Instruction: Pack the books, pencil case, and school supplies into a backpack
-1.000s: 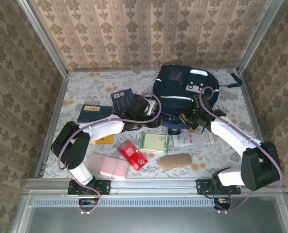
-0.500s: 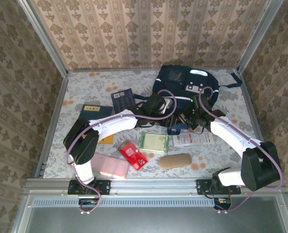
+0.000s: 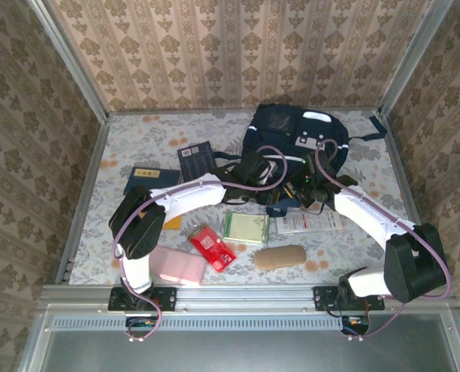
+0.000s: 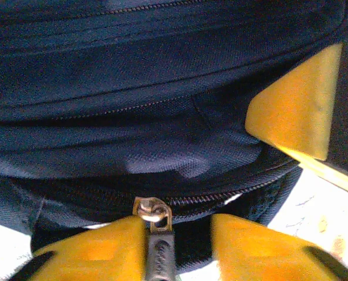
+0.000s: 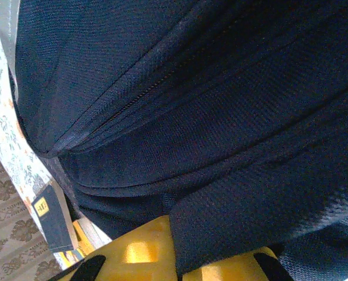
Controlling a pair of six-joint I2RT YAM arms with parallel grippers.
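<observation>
The navy backpack (image 3: 292,139) lies at the back right of the table. My left gripper (image 4: 177,237) is at its near edge, jaws partly open. The zipper pull (image 4: 157,240) hangs between them against the left finger, with a gap to the right finger. My right gripper (image 5: 183,257) is shut on a fold of backpack fabric (image 5: 232,205) just right of that spot. On the table lie the navy book (image 3: 195,157), blue book (image 3: 145,177), orange-yellow book (image 3: 170,222) half under my left arm, red packet (image 3: 212,246), green pad (image 3: 245,228) and white packet (image 3: 307,223).
A pink flat case (image 3: 173,265) and a tan oblong pouch (image 3: 284,256) lie near the front edge; either may be the pencil case. Patterned walls close in the table on three sides. A dark strap (image 3: 373,128) trails off the backpack to the right.
My left arm has swung right from beside the navy book to the backpack's near edge, and its jaws have narrowed around the zipper pull. The right arm has held still.
</observation>
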